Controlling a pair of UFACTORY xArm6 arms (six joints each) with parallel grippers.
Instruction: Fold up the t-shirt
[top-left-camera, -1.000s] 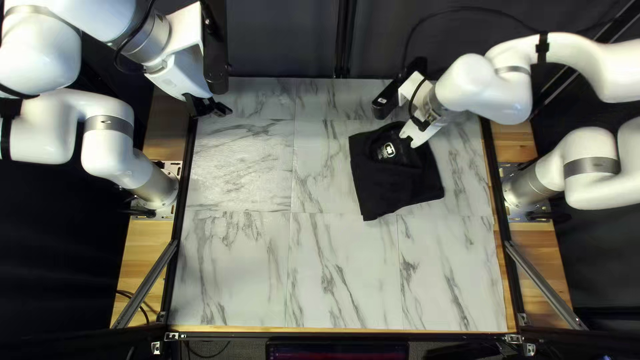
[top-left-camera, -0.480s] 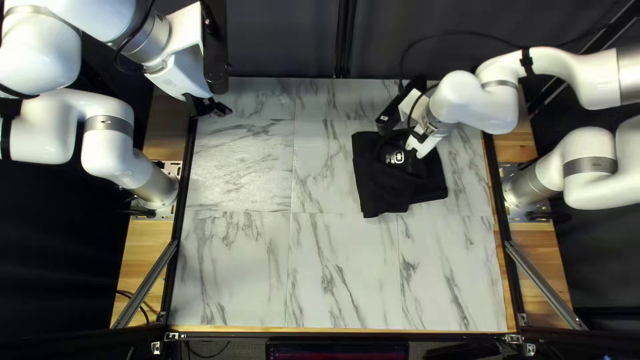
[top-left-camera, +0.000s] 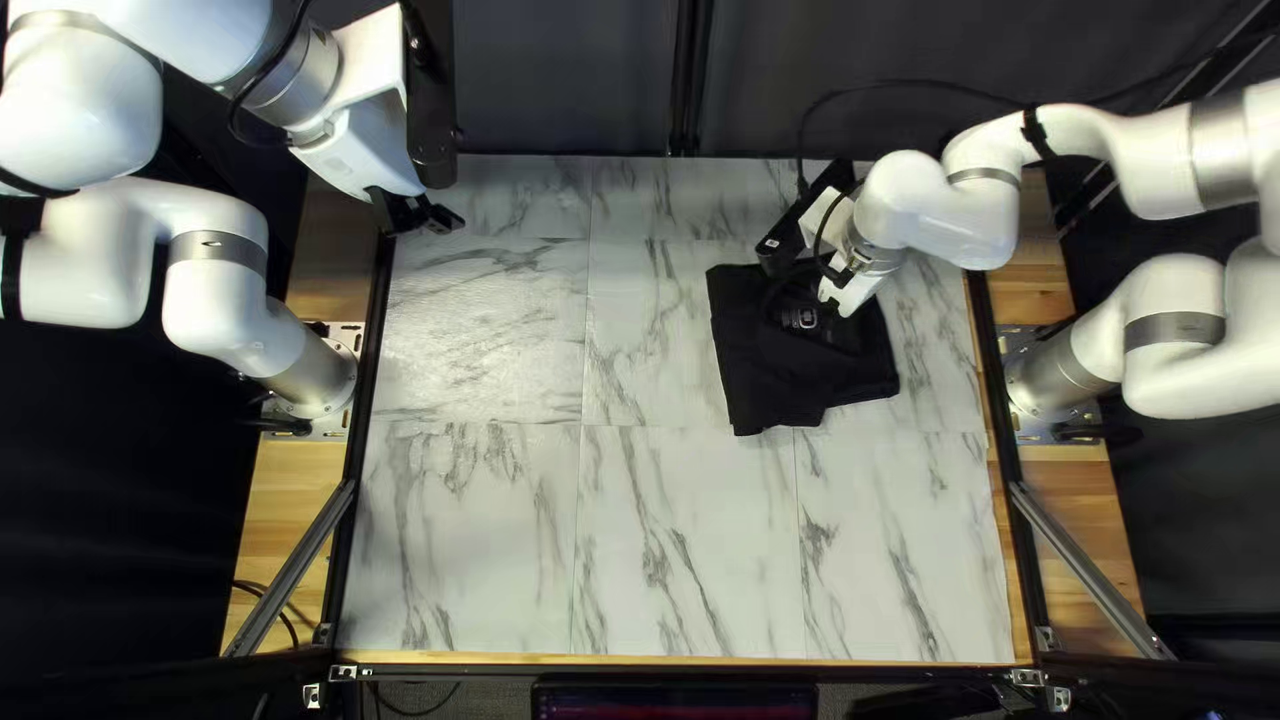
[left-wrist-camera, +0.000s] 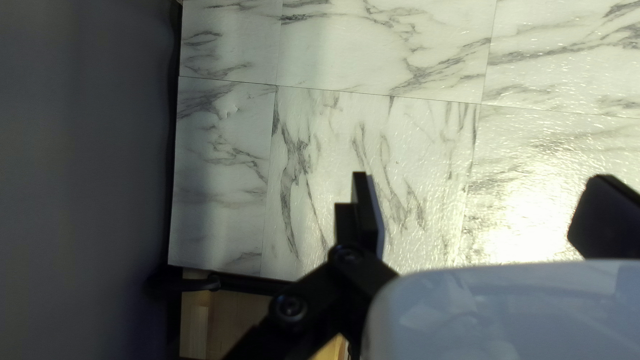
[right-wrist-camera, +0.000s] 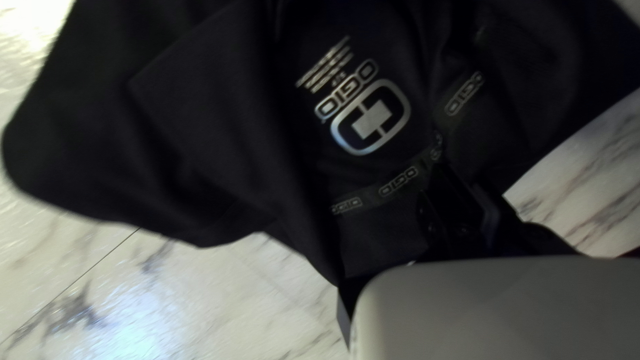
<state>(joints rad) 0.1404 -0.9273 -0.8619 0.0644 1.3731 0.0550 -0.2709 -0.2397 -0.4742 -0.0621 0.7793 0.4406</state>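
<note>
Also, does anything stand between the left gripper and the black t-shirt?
Nothing visible stands between the left gripper and the t-shirt; only tabletop lies between them. At the shirt itself, the right gripper is at the collar, so the left would probably have to keep clear of that spot.

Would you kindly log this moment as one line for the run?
black t-shirt: overlapping layers, on table | right gripper: at collar | left gripper: open, off cloth
</note>
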